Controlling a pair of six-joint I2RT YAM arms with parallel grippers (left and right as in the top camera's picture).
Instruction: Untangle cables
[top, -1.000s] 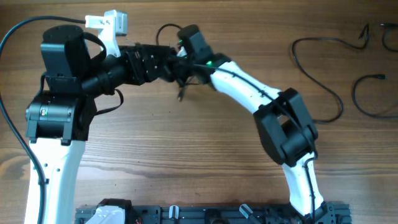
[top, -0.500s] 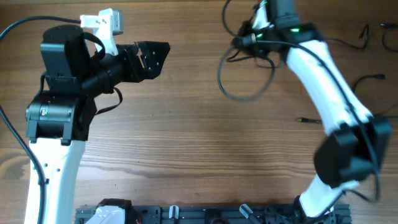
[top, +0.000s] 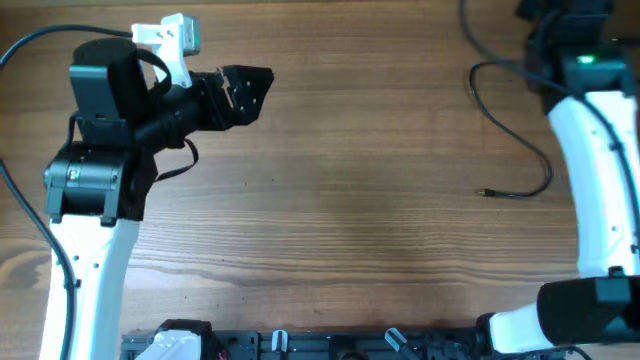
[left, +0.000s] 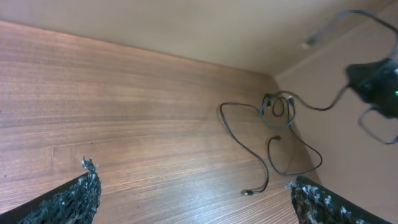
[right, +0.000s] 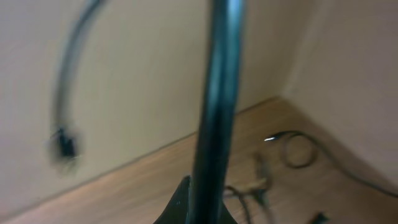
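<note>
A thin black cable (top: 532, 150) lies in a long curve on the wooden table at the right, its plug (top: 486, 192) pointing left. My right gripper (top: 556, 18) is at the far right top edge, shut on a cable that runs straight up between its jaws in the right wrist view (right: 214, 118); a strand (top: 466, 22) hangs off to its left. My left gripper (top: 256, 92) hovers at the upper left, open and empty. In the left wrist view its fingers (left: 193, 196) are wide apart, with looping cables (left: 252, 143) and a knotted part (left: 277, 109) lying far ahead.
The right arm (top: 600, 170) covers the table's right edge and hides any cables under it. The left arm's base (top: 234, 343) stands at the left. A black rail (top: 330, 345) runs along the front edge.
The right arm swung from the table's middle to the far right top, carrying a cable away. The left gripper opened wider and stayed at the upper left.
</note>
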